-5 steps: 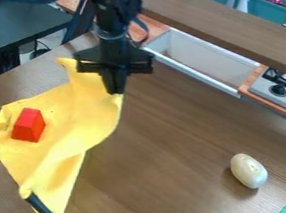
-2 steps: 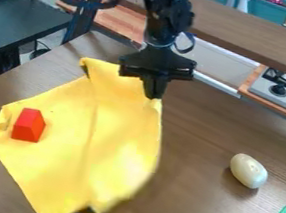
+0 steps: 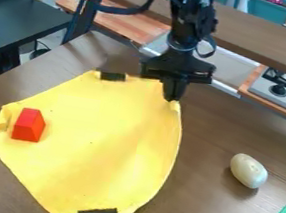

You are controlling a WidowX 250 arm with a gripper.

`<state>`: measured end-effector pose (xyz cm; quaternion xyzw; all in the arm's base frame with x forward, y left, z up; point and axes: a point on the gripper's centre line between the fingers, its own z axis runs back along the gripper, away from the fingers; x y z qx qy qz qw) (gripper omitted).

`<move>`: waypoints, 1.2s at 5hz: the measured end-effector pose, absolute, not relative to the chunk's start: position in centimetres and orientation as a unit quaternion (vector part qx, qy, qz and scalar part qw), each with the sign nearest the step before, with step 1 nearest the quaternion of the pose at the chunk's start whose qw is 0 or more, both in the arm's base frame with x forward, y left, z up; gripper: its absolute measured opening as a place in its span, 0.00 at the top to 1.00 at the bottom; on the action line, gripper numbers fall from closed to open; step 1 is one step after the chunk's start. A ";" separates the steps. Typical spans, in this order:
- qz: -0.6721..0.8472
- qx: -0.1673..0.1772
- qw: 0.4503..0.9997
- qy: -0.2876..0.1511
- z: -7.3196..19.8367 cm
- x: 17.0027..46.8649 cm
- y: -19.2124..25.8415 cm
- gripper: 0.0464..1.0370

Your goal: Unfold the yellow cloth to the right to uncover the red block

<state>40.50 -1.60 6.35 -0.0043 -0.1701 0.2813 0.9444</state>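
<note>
My pincer [image 3: 172, 99] has moved right, clenching the yellow cloth [image 3: 99, 142] by its far-right corner and unfolding it across the desk's [image 3: 198, 208] left. Spreading seems nearly done; next calls for a gentle release.

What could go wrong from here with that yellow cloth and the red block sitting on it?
The gripper has the yellow cloth only by a corner, so it might slip free. The red block rests on the cloth, so a hard pull could drag or tip it. The cloth's left edge is curled beside the block and might bunch up further.
</note>
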 end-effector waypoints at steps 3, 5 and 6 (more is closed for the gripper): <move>0.241 0.002 0.954 -0.177 5.9 41.3 -3.5 0.83; 0.257 -0.020 0.950 -0.178 5.6 41.2 -4.0 0.26; 0.274 -0.034 0.945 -0.176 6.8 41.4 -2.9 0.04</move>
